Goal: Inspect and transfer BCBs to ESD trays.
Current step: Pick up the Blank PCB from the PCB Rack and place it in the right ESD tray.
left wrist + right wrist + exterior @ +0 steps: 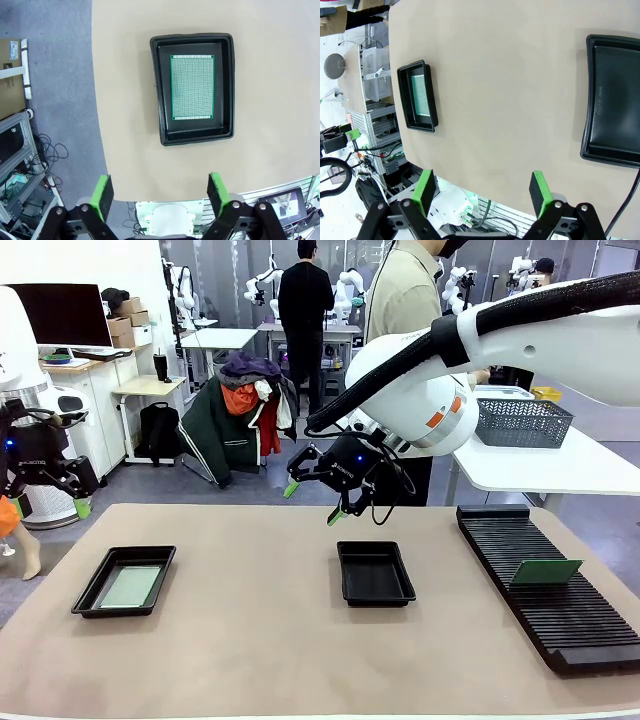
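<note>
Lower left: shallow black plastic tray point(88, 587) shelters a flat green circuit board point(130, 586).
Centre: matching black tray point(375, 575), bare, awaiting one.
Right gripper point(313, 502): above it, fingers released.
Left gripper point(160, 189): released, empty.

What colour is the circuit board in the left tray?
The circuit board is green, dotted; left wrist view.

A: How many of each on the table point(260, 660)?
B: Two ESD trays point(92, 582) point(375, 575), both black.
A: And BCBs?
B: Two BCBs point(131, 586) point(545, 572), flat and green.
A: Anything else?
B: One long slotted rack point(560, 625). One grey mesh basket point(523, 423) on the white table point(560, 465) behind.
</note>
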`<state>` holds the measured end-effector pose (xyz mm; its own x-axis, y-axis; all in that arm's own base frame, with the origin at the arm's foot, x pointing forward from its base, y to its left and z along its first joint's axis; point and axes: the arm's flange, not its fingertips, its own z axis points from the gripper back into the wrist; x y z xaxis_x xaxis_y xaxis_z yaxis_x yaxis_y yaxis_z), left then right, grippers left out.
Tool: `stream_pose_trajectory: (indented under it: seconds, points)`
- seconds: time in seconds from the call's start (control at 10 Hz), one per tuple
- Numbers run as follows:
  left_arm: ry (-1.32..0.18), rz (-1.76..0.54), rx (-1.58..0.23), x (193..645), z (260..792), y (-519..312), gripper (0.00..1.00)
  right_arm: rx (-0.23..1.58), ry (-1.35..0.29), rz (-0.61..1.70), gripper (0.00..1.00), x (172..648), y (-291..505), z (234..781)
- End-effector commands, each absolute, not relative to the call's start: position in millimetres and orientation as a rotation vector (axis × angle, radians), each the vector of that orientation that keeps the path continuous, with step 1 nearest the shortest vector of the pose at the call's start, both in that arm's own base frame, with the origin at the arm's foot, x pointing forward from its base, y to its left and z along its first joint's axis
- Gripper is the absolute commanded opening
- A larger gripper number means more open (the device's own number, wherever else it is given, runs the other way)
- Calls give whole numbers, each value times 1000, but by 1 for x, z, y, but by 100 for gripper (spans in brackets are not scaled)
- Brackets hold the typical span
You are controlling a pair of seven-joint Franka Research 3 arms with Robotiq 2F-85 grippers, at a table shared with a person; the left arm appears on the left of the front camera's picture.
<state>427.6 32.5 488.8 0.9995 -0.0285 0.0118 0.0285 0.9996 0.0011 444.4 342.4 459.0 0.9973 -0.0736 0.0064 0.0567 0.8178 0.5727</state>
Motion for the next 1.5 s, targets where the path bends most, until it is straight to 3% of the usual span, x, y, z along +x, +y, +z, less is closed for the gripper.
stream_pose_trajectory:
  seconds: [0.0, 0.7, 1.4]
  points:
    - [-17, -36, -1, 428, 485, 33, 100, 593, -29, -80, 100, 445, 343, 459]
    - [-17, -36, -1, 428, 485, 33, 100, 609, -29, -69, 100, 444, 342, 459]
    - [-17, -36, -1, 428, 485, 33, 100, 433, -194, 143, 100, 368, 209, 559]
